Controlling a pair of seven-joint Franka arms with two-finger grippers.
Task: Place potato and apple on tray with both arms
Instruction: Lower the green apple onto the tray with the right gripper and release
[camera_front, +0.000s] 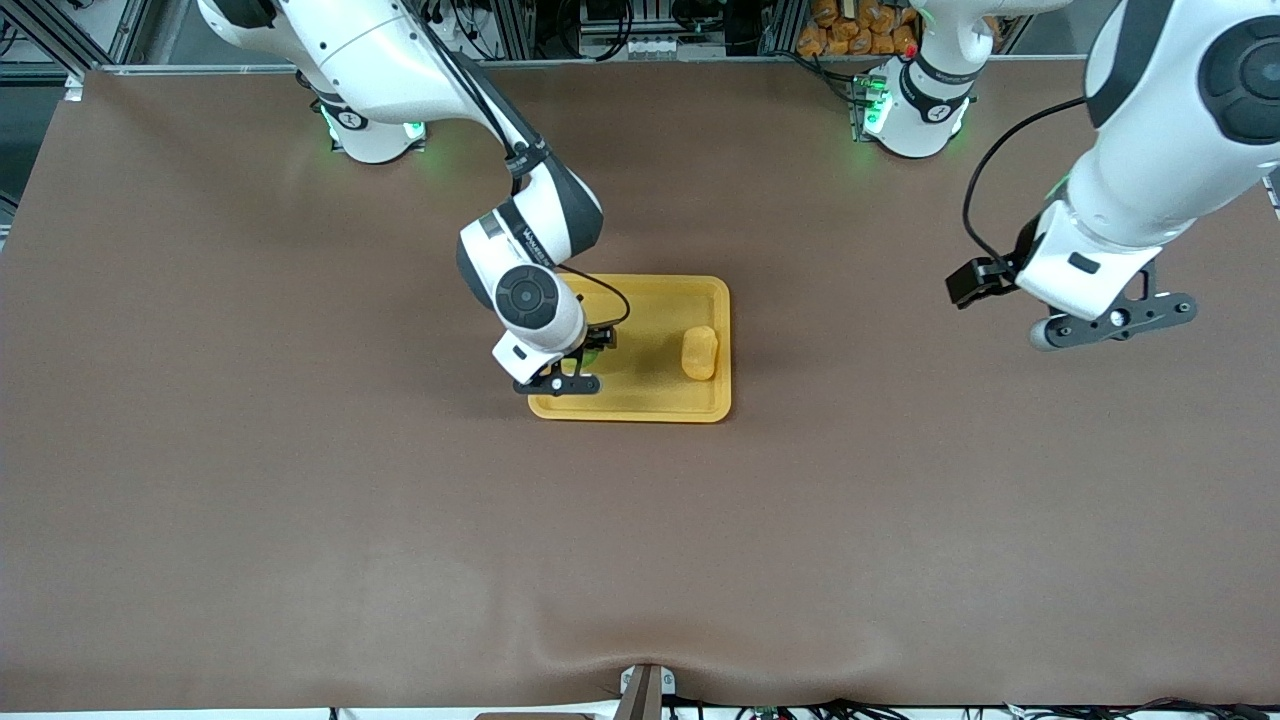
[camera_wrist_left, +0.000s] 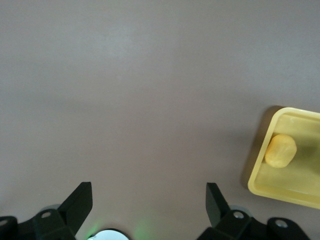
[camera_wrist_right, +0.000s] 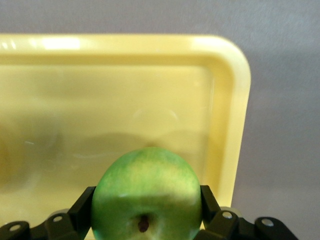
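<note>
The right pincer grips the apple over the tray, where the potato lies; the left pincer moves spread wide above bare worktop

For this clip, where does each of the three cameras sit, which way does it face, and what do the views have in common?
Front view: high across the table, facing both arm bases; shows both arms, the right gripper over the tray, the left gripper moving over bare table.
Left wrist view: on the left wrist, looking down at table; its open fingers show, plus the potato on the tray.
Right wrist view: on the right wrist, looking at the tray; its fingers grip the apple.
Shared: all three show the tray; front and left wrist views show the potato.
</note>
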